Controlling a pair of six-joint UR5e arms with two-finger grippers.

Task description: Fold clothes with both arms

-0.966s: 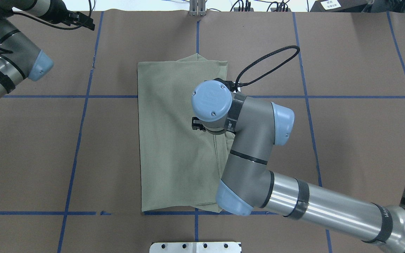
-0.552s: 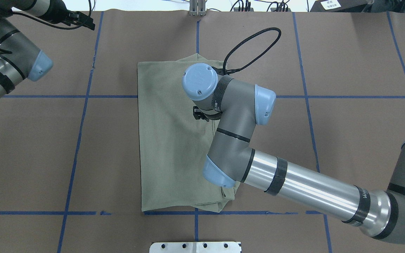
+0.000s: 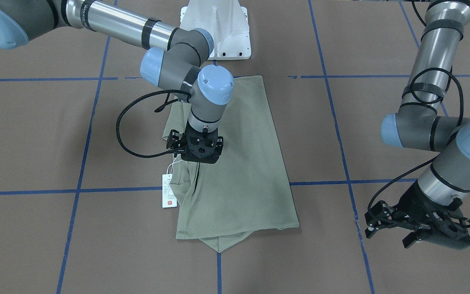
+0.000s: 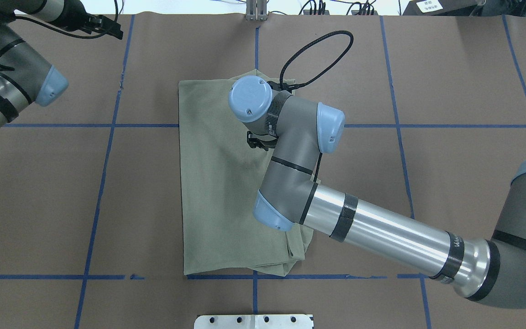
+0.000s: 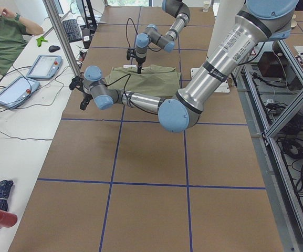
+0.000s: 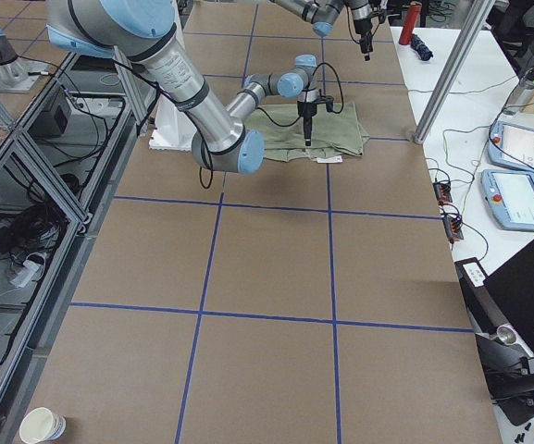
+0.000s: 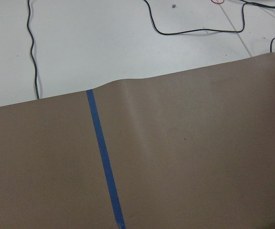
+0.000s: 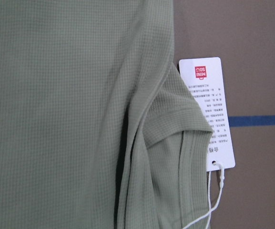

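**Shirt folded long at table centre, right gripper above its edge**

Folded into a long, narrow rectangle, the sage-green shirt lies flat in the middle of the brown table. A bunched fold runs along its side on the robot's right. The white hang tag lies just beside it on the table. The right gripper points straight down over that fold; its jaws stand wide open. The left gripper hangs well apart near the far edge, spread and empty.
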